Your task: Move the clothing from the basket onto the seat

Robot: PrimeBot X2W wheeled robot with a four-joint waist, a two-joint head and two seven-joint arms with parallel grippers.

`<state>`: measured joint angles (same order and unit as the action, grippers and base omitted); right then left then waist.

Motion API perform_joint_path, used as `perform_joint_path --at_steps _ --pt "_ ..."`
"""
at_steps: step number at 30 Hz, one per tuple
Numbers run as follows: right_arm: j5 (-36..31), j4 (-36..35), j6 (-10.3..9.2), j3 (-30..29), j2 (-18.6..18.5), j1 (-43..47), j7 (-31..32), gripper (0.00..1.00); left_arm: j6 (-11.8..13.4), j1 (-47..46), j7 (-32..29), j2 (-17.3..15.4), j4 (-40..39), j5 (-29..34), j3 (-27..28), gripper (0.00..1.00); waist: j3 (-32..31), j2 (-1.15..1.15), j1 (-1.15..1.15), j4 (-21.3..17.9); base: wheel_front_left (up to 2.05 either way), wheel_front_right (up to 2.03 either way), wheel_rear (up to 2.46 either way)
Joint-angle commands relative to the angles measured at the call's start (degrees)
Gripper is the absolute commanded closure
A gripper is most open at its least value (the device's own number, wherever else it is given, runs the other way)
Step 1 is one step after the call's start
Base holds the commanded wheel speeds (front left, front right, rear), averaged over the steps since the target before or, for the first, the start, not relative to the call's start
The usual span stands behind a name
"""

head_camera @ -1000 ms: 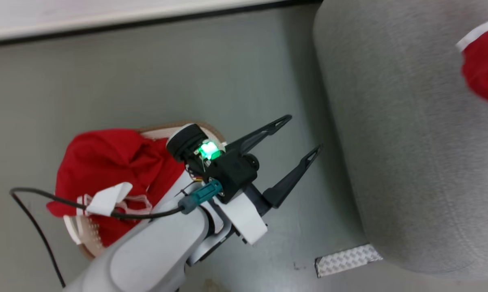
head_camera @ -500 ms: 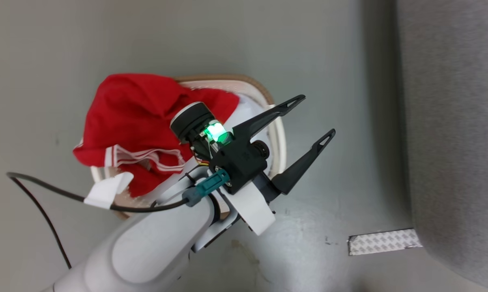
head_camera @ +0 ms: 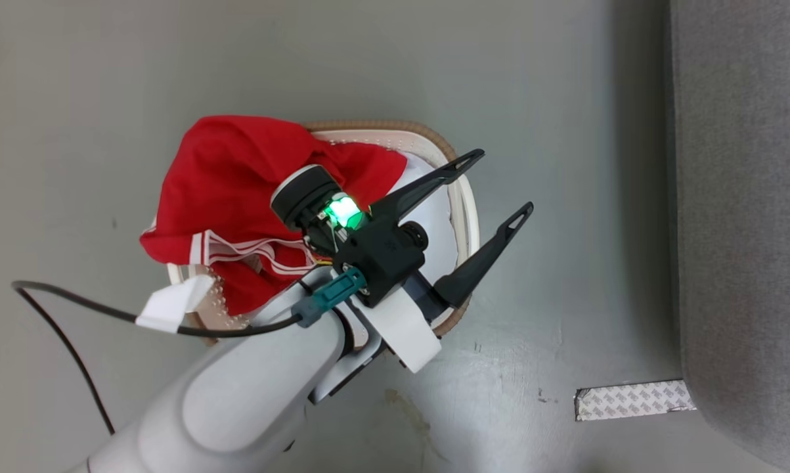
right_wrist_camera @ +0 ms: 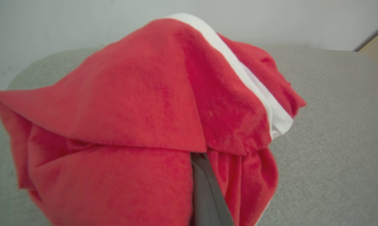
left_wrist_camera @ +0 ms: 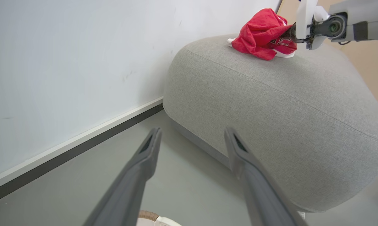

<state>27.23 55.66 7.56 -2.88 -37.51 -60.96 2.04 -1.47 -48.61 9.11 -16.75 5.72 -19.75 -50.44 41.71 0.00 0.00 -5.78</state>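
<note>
**Red cloth split between seat and basket**

From the head view, the basket (head_camera: 463,197) stands on the grey floor (head_camera: 565,98) just off the seat's (head_camera: 743,197) long edge, with a bare strip of floor between the two. The striped red piece (head_camera: 237,177) is heaped in the half of the basket farther from the seat and spills over the brown rim. The left gripper (head_camera: 505,180) hangs above the half nearer the seat. Its fingers are spread wide and its tips are aimed toward the seat. The striped piece lies back beside its wrist, not between the fingers. A patch of silvery tape (head_camera: 634,401) is stuck to the floor against the seat's foot.

The left wrist view adds the seat's rounded top. At its far end the red jersey (left_wrist_camera: 261,34) sits bunched on the cushion, and the right gripper (left_wrist_camera: 297,31) is pushed into it. The nearer stretch of the seat's top is bare fabric. Open floor runs from the seat's base to the dark skirting (left_wrist_camera: 82,138).

The right wrist view looks from close in. Red folds with a white band drape over one dark finger (right_wrist_camera: 207,194), and the jaws are closed on the jersey. The seat's grey weave lies beneath and around it.
</note>
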Motion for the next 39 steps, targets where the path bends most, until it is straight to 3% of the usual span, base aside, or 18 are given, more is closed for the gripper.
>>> perform_joint_path --at_steps 1,2,9,19,32,39 --pt "0.3 0.4 -0.15 0.2 0.2 -0.5 0.3 0.41 0.2 -0.2 0.2 0.1 0.3 -1.0 0.1 0.00 -0.3 0.00 0.00 -0.2 0.00 0.00 0.00" --pt "0.5 0.6 -0.15 0.7 0.1 -0.7 0.7 0.00 0.2 -0.1 0.2 0.1 0.5 -1.2 0.1 0.00 -0.6 0.00 0.00 -0.2 0.00 0.00 0.00" --pt "1.8 1.0 -0.15 5.3 0.0 0.4 3.7 0.00 0.6 1.4 1.0 0.2 2.3 -2.0 0.2 0.00 -4.7 0.00 0.00 -1.1 0.00 0.00 0.00" --pt "4.5 -1.8 -0.15 15.0 0.1 6.2 8.3 0.00 2.0 6.5 3.2 0.0 5.9 -5.1 1.0 0.00 -15.7 0.00 0.00 -3.2 0.00 0.00 0.00" --pt "10.3 -12.4 -0.15 25.4 -1.1 12.7 3.0 0.00 5.6 14.3 5.5 -0.5 6.5 -9.6 5.2 0.00 -30.2 0.00 0.00 -3.0 0.00 0.00 0.00" --pt "12.5 -19.4 -0.14 26.8 1.4 16.1 -3.1 0.00 8.1 19.2 6.0 -2.5 6.1 -12.0 9.7 0.00 -36.1 0.00 0.00 -1.5 0.00 0.00 0.00"
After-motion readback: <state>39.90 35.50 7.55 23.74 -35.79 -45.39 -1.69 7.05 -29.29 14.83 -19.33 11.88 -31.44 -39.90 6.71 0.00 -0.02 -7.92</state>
